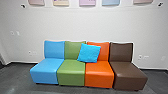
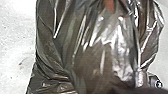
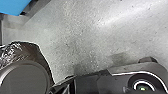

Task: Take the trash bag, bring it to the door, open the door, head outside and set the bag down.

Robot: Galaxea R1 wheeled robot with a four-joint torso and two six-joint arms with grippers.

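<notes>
White wall [image 1: 100, 30] runs behind a row of four seats standing on the grey floor [image 1: 15, 82]: from left to right, a blue seat [image 1: 45, 71], a green seat [image 1: 71, 72], an orange seat [image 1: 99, 75] and a brown seat [image 1: 128, 75]. A turquoise cushion [image 1: 89, 53] leans, tilted, across the green and orange backs. You are indoors, facing that row.

Your trash bag [image 2: 95, 50] is dark, glossy and full, close in at the left wrist camera, with pale floor around it. Part of it also shows in the right wrist view, beside the robot's own dark bodywork [image 3: 95, 83]. That puts it near the robot, on the near side of the seats. The pick-up looks done, to judge by how close the bag is, but you can't confirm a grasp: you cannot tell whether the left gripper is clenched on it or released, and you cannot tell the right gripper's state either. Reaching the door, opening it, going outside and putting the bag down look to be left.

As for how it points, the folds draw together toward a reddish patch [image 2: 109, 3], likely the tie, so you can take that as the neck. The long axis probably runs from there through the wide body, roughly upright if it hangs; its exact lean you cannot tell.
</notes>
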